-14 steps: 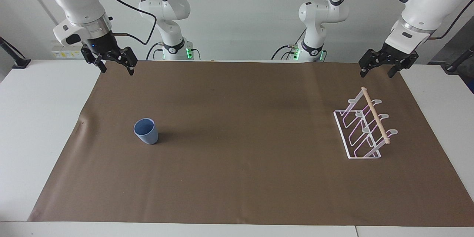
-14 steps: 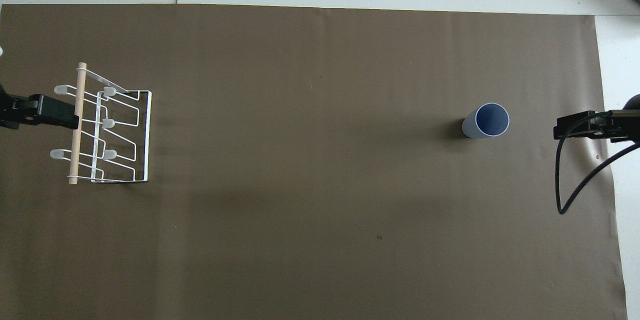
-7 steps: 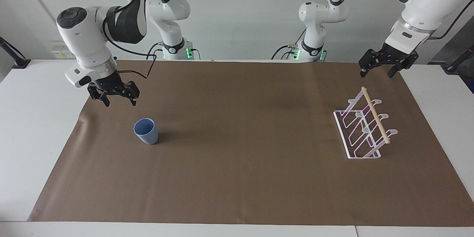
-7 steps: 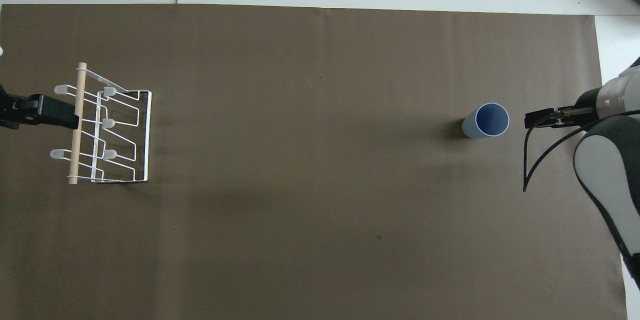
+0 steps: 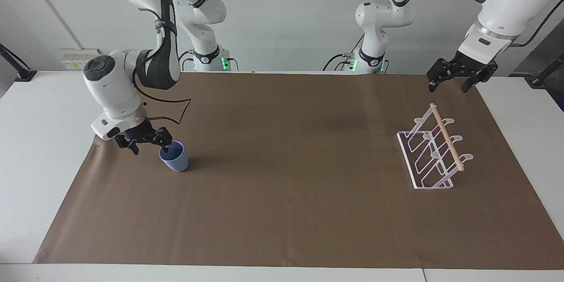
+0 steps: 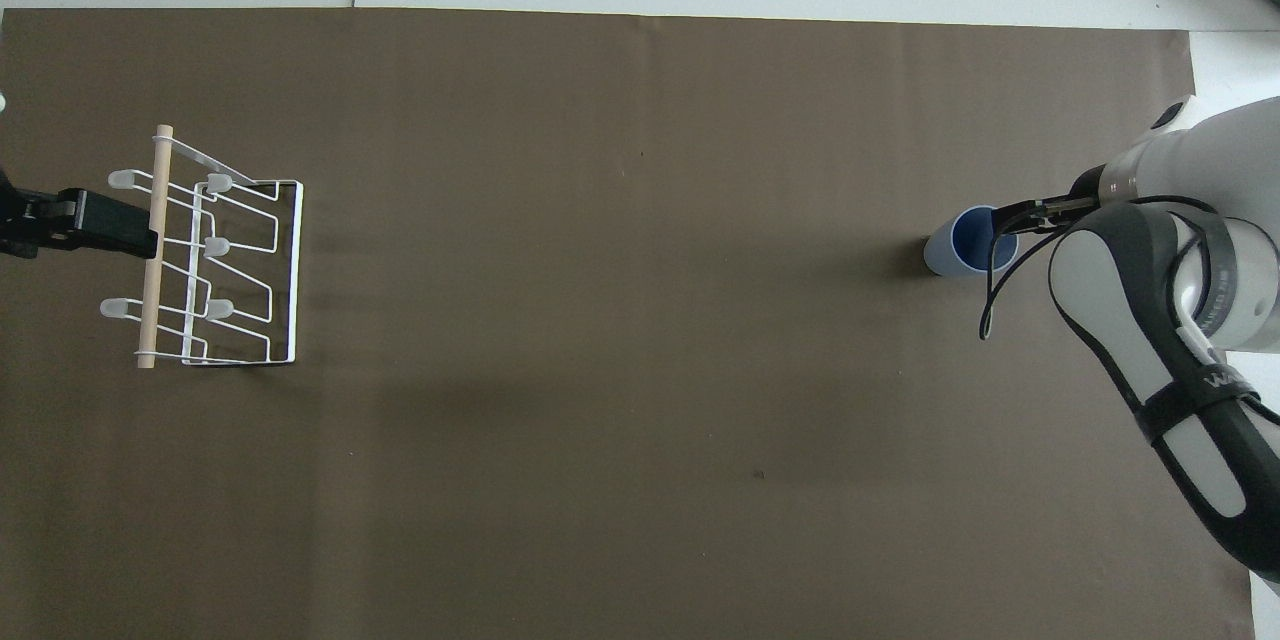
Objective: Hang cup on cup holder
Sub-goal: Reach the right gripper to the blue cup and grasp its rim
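Observation:
The blue-grey cup stands upright on the brown mat toward the right arm's end; it also shows in the overhead view. My right gripper is open and low beside the cup, with one fingertip at the cup's rim. I cannot tell whether it touches. In the overhead view its tip shows at the rim. The white wire cup holder with a wooden dowel stands toward the left arm's end, also seen from overhead. My left gripper waits open in the air over the mat's edge next to the holder.
The brown mat covers most of the white table. The right arm's black cable hangs next to the cup. The right arm's elbow reaches over the mat's edge.
My right gripper has come down and across from high over the mat's edge to the cup's rim. The cup, the holder and the left arm have not moved.

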Controlling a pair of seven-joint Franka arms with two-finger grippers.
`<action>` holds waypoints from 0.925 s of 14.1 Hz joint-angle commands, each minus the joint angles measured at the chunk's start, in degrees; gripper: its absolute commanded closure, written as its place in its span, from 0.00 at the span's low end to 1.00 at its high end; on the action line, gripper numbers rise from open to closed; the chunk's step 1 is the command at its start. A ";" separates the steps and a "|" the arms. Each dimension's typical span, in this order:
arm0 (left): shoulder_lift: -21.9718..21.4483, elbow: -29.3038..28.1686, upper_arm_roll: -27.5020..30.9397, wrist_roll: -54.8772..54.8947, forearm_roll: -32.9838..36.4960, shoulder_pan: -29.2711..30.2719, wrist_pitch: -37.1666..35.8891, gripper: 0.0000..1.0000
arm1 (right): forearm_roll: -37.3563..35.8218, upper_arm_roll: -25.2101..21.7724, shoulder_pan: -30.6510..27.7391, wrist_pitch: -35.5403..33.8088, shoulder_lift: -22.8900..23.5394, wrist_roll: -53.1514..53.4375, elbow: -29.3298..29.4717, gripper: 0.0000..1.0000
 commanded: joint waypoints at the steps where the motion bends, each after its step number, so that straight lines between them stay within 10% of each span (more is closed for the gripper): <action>1: -0.89 -1.31 -0.10 0.35 1.00 0.26 0.84 0.00 | 1.52 0.40 -0.91 2.88 1.45 -4.36 -1.94 0.00; 10: -0.89 -1.40 -0.10 0.35 1.00 0.26 0.84 0.00 | 4.77 0.58 -0.56 0.69 1.90 -4.72 0.07 0.08; 13: -0.89 -1.40 -0.10 0.35 1.00 0.26 0.84 0.00 | 4.86 0.67 -0.65 -0.02 1.90 -4.98 0.87 0.25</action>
